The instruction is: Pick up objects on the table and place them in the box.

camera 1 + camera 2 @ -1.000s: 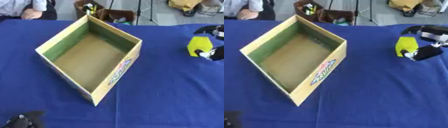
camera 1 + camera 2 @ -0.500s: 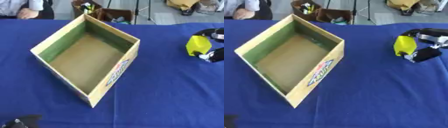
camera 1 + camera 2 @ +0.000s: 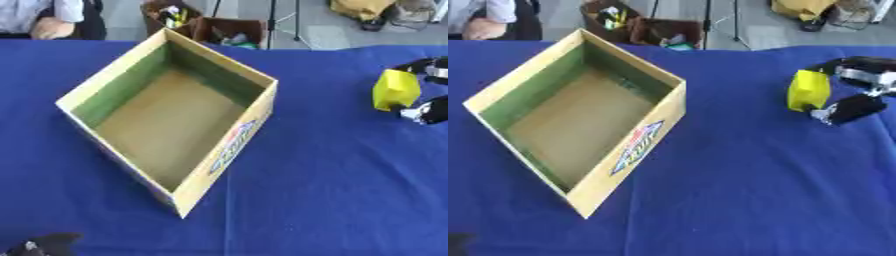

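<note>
The open cardboard box (image 3: 579, 127) sits on the left part of the blue-cloth table (image 3: 737, 190), turned corner-on to me. My right hand (image 3: 852, 90) is far to its right, near the table's right edge, with my fingers (image 3: 846, 109) around the yellow block (image 3: 808, 91). My left hand (image 3: 39, 245) is at the near-left corner.

A yellow object (image 3: 808, 90) is held by the right robot hand (image 3: 852, 90) above the blue surface (image 3: 737, 190), well apart from the open cardboard box (image 3: 628, 150), seen empty.
</note>
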You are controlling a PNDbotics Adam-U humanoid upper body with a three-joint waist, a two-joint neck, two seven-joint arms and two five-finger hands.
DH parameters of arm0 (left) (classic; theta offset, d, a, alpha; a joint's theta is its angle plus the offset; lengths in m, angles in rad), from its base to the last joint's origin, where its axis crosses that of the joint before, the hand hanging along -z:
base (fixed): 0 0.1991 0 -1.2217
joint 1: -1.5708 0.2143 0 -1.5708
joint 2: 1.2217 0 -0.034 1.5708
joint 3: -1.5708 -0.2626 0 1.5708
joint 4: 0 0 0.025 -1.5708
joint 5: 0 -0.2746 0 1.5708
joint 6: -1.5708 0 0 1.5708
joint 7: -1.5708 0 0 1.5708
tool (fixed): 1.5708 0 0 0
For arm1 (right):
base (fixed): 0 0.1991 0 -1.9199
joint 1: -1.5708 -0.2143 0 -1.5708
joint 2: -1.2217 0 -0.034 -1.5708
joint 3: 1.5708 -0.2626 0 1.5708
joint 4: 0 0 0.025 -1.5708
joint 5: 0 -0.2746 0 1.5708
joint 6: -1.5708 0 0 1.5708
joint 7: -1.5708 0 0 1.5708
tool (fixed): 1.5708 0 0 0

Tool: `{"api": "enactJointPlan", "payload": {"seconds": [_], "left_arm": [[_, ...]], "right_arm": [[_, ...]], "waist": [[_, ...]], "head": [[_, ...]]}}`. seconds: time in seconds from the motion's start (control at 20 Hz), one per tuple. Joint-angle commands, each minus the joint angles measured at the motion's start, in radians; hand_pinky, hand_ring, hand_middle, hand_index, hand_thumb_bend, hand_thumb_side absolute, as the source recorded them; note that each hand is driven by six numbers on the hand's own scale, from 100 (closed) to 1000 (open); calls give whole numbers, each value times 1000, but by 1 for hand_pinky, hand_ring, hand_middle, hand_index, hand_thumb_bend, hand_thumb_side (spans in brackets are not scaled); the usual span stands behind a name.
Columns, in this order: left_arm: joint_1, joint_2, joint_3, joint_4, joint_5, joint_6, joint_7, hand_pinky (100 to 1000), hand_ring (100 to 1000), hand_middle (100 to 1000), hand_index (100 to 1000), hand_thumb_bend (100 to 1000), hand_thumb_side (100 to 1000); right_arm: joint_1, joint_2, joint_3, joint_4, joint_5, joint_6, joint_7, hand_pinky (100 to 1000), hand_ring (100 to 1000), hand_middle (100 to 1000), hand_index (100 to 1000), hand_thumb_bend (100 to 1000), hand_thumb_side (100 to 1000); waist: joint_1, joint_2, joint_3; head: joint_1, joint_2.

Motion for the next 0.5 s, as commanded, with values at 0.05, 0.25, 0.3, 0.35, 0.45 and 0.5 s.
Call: {"api": "enactJointPlan", "payload": {"seconds": [0.05,0.25,0.3,0.35,0.45,0.5], "left_arm": [[3,5,-9,-1,-9,0,-1,356,429,436,734,100,1000],[2,4,-8,1,-11,1,-1,357,429,436,734,100,1000],[2,4,-7,1,-12,2,-1,357,429,436,734,100,1000],[2,4,-7,2,-12,2,-1,357,429,436,734,100,1000],[1,3,-8,3,-13,3,-3,357,430,437,733,100,1000],[1,3,-8,3,-14,4,-3,358,430,437,733,100,1000]], "right_arm": [[-11,-38,-10,2,-9,-4,-29,813,875,735,850,145,424],[-10,-35,-10,5,-14,-3,-58,797,846,604,750,150,425],[-9,-34,-9,6,-16,-3,-63,796,844,591,744,155,452],[-9,-34,-9,7,-18,-3,-66,794,842,584,741,154,467],[-11,-32,-9,6,-25,-2,-76,787,827,539,694,122,483],[-12,-31,-8,6,-28,-1,-81,782,817,512,658,109,476]], "waist": [[-1,-19,-3],[-2,-19,-5],[-3,-19,-5],[-3,-19,-6],[-4,-19,-6],[-4,-19,-6]], "head": [[-3,-10],[-2,-7],[-2,-7],[-1,-7],[-1,-7],[-2,-6]]}}
